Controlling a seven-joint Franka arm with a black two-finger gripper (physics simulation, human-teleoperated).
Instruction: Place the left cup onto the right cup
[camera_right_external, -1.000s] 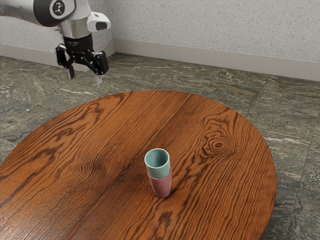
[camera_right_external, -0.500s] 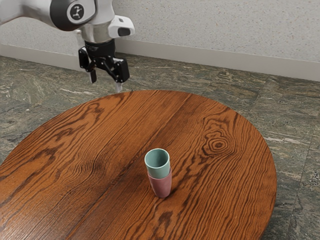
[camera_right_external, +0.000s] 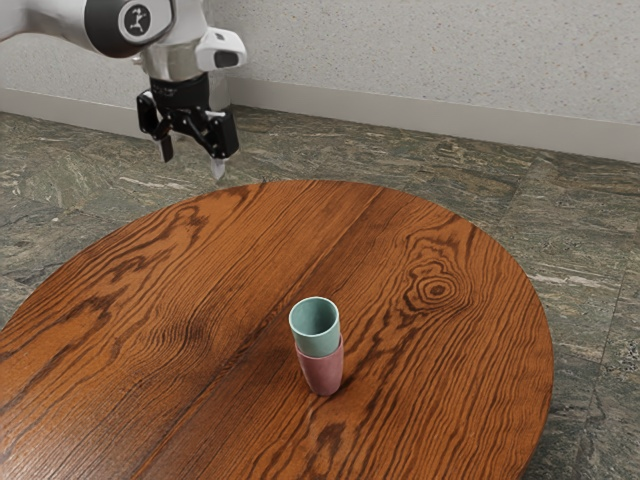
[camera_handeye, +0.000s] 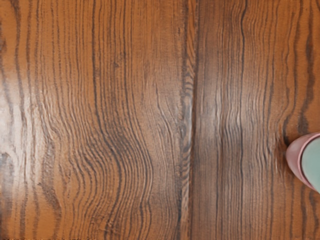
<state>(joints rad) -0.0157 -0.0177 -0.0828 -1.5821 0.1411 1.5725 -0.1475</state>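
A teal cup sits nested in the top of a pink cup, both upright near the middle of the round wooden table. My black gripper hangs high above the table's far edge at the exterior view's upper left, well away from the cups. Its fingers stand apart with nothing between them, so it is open. In the wrist view the pink cup's rim with the teal cup inside it shows against the wood grain.
The table is bare wood around the stacked cups. Beyond its rim lies a marble-patterned floor, and a speckled wall runs along the back.
My gripper swung toward the exterior view's right and slightly lower, then came back a little to the left and up. It stays open. The stacked cups have not moved.
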